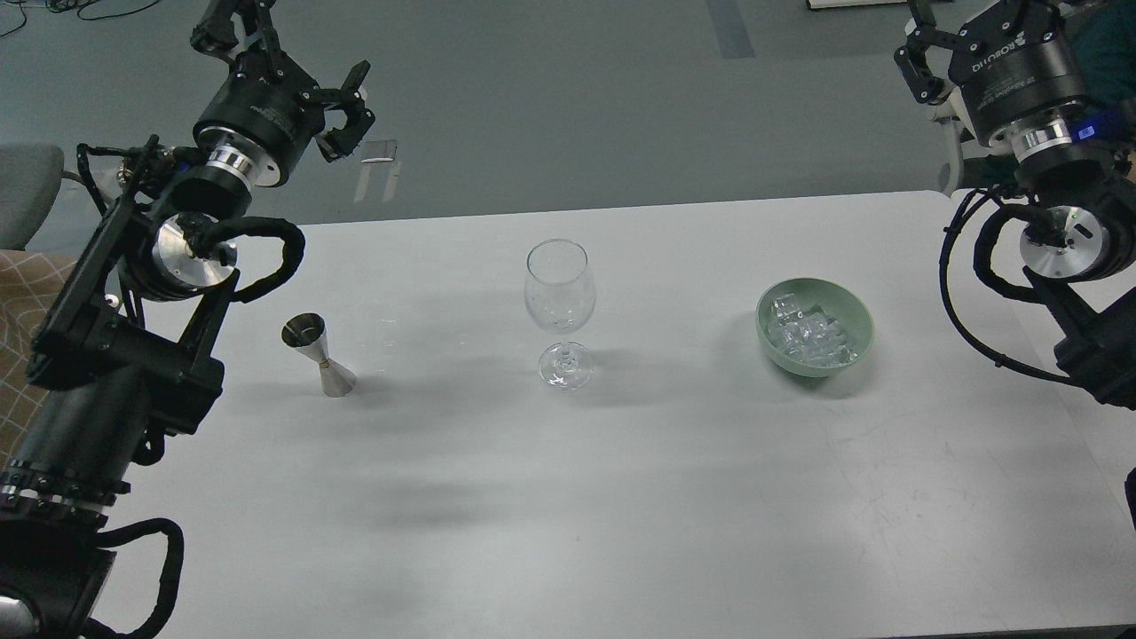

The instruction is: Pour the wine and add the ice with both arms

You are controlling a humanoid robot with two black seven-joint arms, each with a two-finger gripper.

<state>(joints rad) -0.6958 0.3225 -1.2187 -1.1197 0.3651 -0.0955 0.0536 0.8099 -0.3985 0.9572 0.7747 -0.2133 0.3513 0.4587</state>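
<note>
A clear stemmed wine glass (557, 306) stands upright and empty at the table's middle. A small steel jigger (319, 355) stands to its left. A pale green bowl (859, 312) to the right holds several clear ice cubes (808, 335). My left gripper (288, 75) is raised over the far left table edge, open and empty, well above and behind the jigger. My right gripper (981, 27) is raised at the far right, beyond the bowl. Its fingers are spread and empty, and partly cut off by the top edge.
The white table (621, 497) spans the view, and its far edge runs behind the glass. A grey chair (25, 191) stands at the left edge. A small metal stand (377, 164) is on the floor beyond the table.
</note>
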